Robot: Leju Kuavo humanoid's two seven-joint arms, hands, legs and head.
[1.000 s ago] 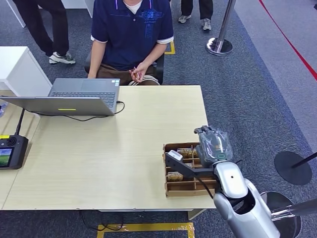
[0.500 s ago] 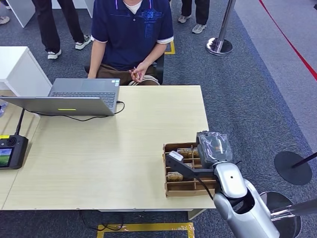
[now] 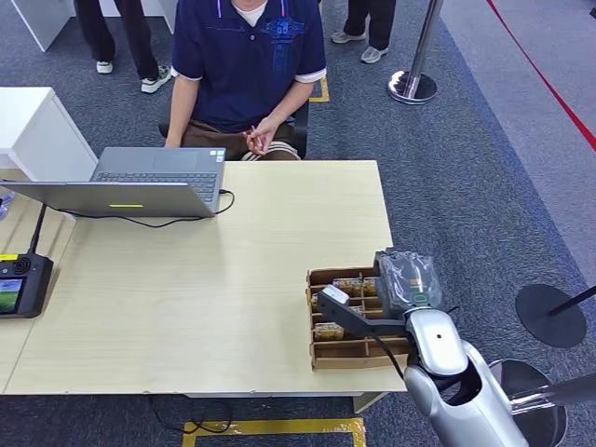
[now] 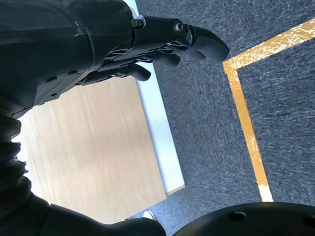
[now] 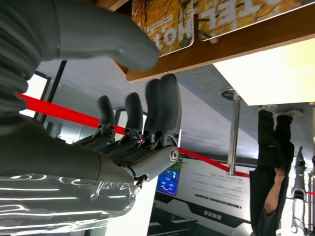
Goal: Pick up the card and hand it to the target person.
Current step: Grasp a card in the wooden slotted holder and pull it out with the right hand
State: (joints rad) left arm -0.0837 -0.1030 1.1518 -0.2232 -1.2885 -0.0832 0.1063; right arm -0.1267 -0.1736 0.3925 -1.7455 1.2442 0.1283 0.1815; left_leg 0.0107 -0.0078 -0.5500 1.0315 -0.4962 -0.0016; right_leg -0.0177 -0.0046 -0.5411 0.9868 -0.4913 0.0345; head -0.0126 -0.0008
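While my right hand (image 3: 406,279) hangs over the far right corner of the cardboard tray (image 3: 323,350), fingers (image 5: 163,105) apart and holding nothing, the cards (image 5: 165,22) stand in their slots just beside my thumb, seated person (image 3: 246,65) across the table (image 3: 210,298), left hand (image 4: 148,49) empty, fingers loosely extended.

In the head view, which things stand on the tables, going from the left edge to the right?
Black controller → open laptop → cardboard divider box → right hand, at the box's right end.
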